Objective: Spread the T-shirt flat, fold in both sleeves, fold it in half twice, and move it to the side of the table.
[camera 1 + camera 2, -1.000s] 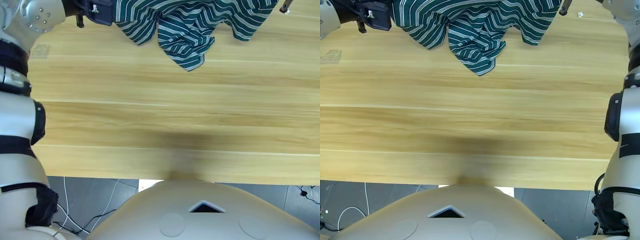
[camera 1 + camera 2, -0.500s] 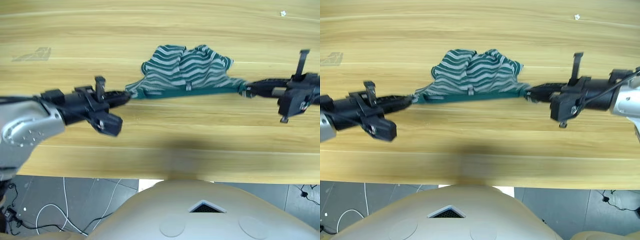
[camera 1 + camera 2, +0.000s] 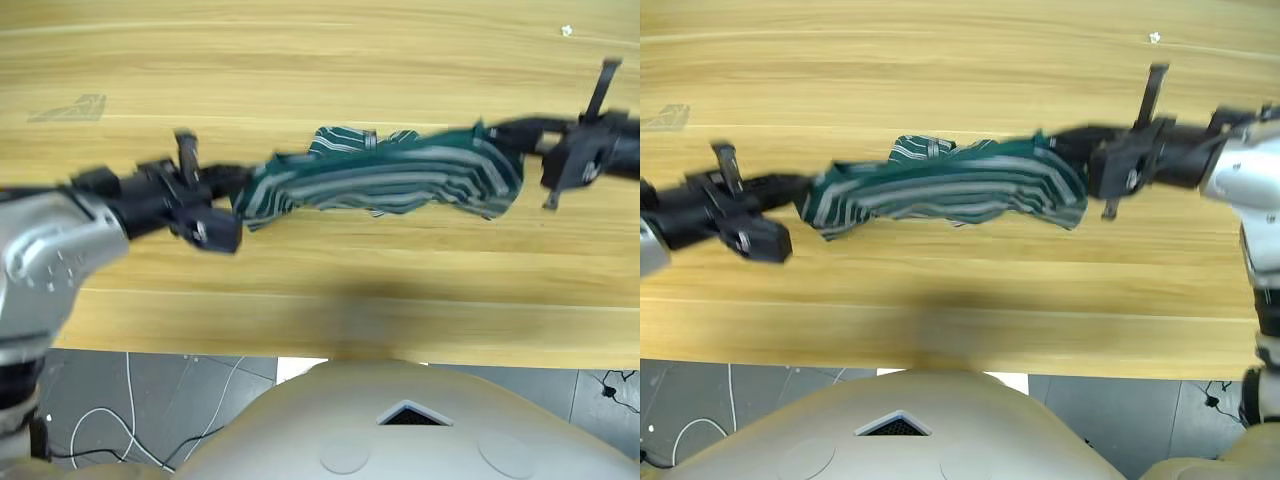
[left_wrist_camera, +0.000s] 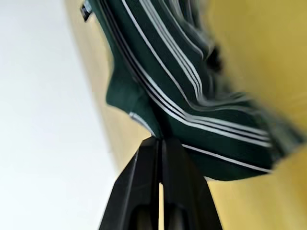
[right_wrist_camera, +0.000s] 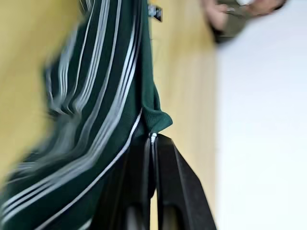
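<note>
- The green striped T-shirt [image 3: 380, 180] is held bunched and stretched out over the middle of the desk [image 3: 330, 270].
- One end is clamped by the fingers of the left gripper [image 4: 158, 142].
- The other end is clamped by the right gripper [image 5: 152, 138].

No text or number can be read. The faint grey mark [image 3: 68, 107] on the light wooden desk [image 3: 330, 270] is illegible.
</note>
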`<state>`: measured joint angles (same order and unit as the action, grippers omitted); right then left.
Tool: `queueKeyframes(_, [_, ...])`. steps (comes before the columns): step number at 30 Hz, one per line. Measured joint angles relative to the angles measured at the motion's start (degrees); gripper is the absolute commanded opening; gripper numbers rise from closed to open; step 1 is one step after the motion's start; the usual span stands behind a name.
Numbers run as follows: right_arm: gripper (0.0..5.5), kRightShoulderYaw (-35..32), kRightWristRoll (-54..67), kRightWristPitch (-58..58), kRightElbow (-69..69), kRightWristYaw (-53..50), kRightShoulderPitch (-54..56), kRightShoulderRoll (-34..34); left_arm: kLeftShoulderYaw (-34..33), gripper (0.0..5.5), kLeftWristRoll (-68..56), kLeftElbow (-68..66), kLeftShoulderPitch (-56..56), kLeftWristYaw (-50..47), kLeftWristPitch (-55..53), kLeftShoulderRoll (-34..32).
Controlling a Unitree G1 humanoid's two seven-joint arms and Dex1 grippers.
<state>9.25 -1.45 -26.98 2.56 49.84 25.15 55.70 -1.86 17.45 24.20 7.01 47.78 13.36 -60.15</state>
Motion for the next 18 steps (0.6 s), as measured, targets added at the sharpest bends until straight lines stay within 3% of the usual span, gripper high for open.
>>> queueKeyframes(7, [0.00, 2.96, -12.76, -7.19, 28.46, -12.28, 30.54, -8.93, 10.21, 0.01, 6.70, -34.74, 44.68, -3.95, -0.72, 12.73])
queueKeyframes(10, [0.00, 1.12, -9.57, -9.03, 34.52, -8.76, 39.05, -8.91, 11.19, 0.01, 5.55, -41.94, 57.17, -1.23, -0.64, 13.65])
queueKeyframes(14, [0.00, -3.70, 10.14, -1.17, 22.91, 9.39, 35.14, -3.39, 7.08, 0.01, -3.37, -28.84, 52.45, 6.48, -3.84, 8.86])
queueKeyframes(18, [0.00, -7.48, 29.08, 16.31, 6.00, 23.20, 25.87, 1.73, 3.31, 0.01, -19.03, -5.56, 37.06, 18.47, -16.59, 2.97])
